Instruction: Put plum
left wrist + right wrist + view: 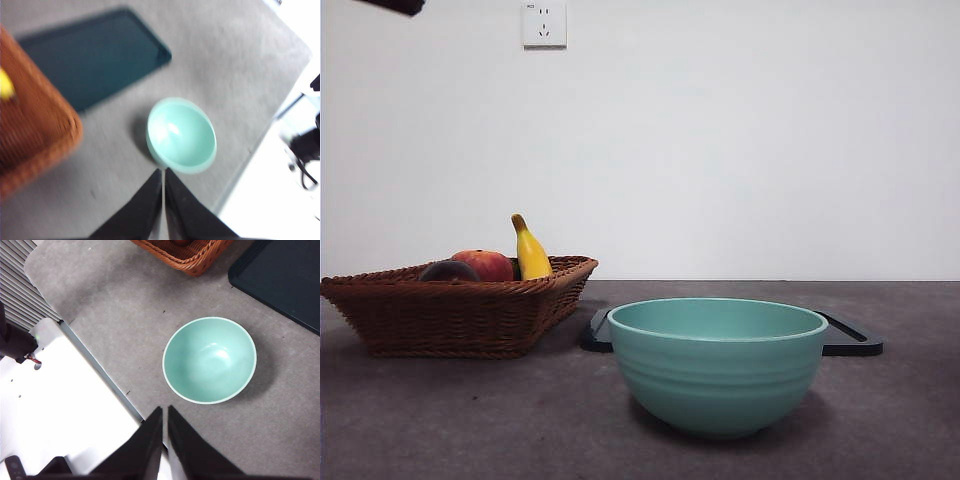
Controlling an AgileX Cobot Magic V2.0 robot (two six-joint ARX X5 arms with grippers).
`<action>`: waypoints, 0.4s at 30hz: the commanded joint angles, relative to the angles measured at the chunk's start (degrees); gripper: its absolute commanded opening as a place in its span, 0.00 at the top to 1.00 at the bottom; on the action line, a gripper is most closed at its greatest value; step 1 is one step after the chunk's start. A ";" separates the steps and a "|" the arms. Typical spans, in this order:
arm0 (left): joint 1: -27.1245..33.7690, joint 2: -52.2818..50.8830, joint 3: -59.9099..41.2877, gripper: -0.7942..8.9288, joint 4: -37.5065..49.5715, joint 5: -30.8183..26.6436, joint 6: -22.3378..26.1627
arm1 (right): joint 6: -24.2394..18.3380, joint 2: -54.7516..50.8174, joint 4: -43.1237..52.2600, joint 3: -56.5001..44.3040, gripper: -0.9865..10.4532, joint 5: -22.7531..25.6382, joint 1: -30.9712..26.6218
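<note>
While the plum (448, 271) lay in the wicker basket (460, 318) beside the peach (486, 265), both grippers hung high, pressed together, so one would need spreading before descending squarely over it.

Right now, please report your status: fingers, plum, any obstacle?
Both grippers shut, high, holding nothing. Plum in basket beside red fruit. Bowl empty.

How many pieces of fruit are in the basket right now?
3 show in the wicker basket: the dark plum nearest its front rim, the red fruit just behind it, and the banana standing up beside that. The rim may hide more.
</note>
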 commanded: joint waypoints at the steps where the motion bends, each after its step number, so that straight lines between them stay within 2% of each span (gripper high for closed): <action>1: 1.62 -2.56 0.46 0.91 8.44 -2.56 3.74 | -0.70 0.33 0.42 1.20 0.91 0.00 0.35; 6: 6.34 -10.36 -4.96 0.91 28.83 -9.53 4.63 | -0.70 0.33 0.42 1.20 0.91 0.00 0.35; 9: 9.70 -16.13 -11.37 0.91 38.91 -16.48 4.83 | -0.70 0.33 0.42 1.20 0.91 0.00 0.35; 12: 12.46 -22.36 -18.86 0.91 45.35 -24.26 5.44 | -0.70 0.33 0.42 1.20 0.91 0.00 0.35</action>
